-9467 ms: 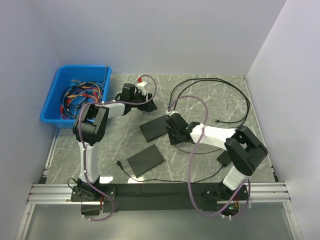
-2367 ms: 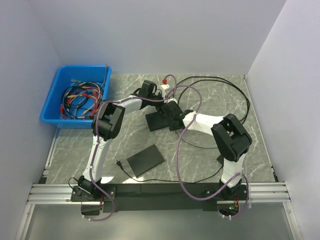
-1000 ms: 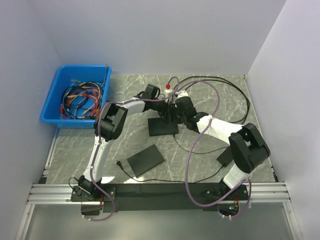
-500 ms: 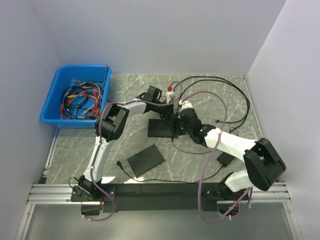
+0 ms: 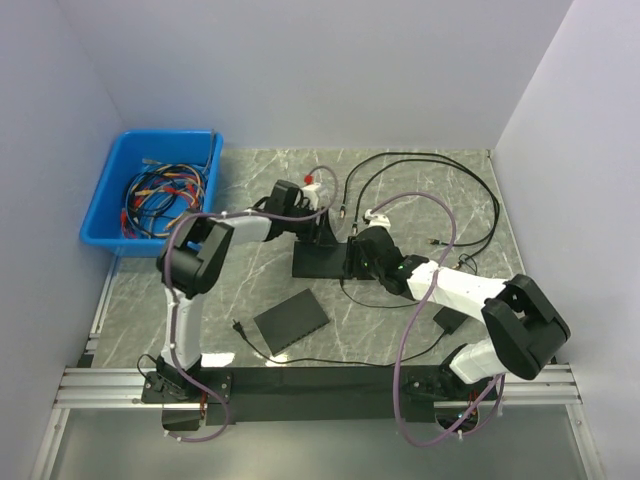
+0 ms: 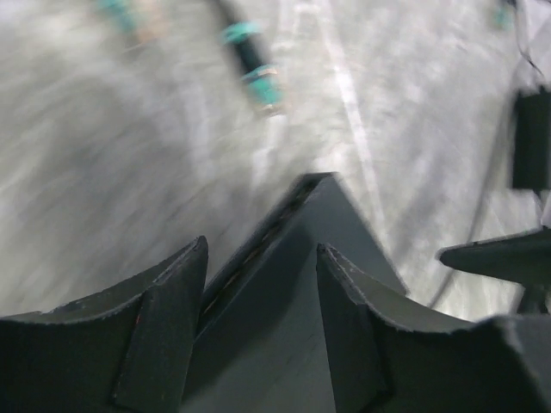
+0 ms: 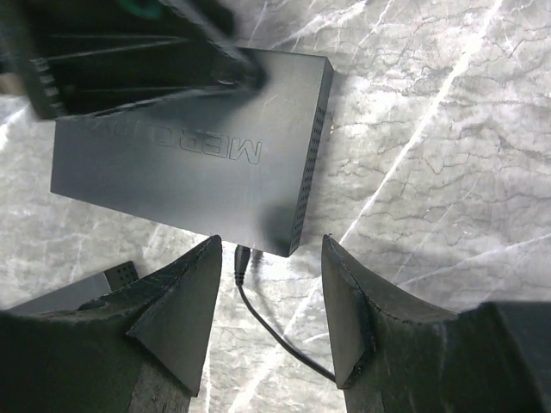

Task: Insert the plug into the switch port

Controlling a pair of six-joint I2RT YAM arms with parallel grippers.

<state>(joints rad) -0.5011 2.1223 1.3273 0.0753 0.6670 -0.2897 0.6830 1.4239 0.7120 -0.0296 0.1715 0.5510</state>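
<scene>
The switch (image 5: 320,262) is a flat black box lying mid-table. In the right wrist view the switch (image 7: 189,172) has the black plug (image 7: 240,261) set against its near edge, and the cable trails off toward the lower right. How deep the plug sits I cannot tell. My right gripper (image 7: 271,249) is open, its fingers standing either side of the plug without touching it. My left gripper (image 6: 263,249) hovers open over a corner of the switch (image 6: 288,292), in a blurred view. From above, the left gripper (image 5: 325,236) is at the switch's far side and the right gripper (image 5: 356,264) at its right end.
A second black box (image 5: 290,320) lies nearer the front, with a loose plug and cable beside it. The blue bin (image 5: 110,170) at the back left holds coloured cables. Black cable (image 5: 430,160) loops across the back right, and a small black adapter (image 5: 450,318) lies right.
My left arm has swung its elbow to the left and its jaws have narrowed slightly. The right gripper has stayed at the switch's right end, its jaws now wider. The switch has barely moved.
</scene>
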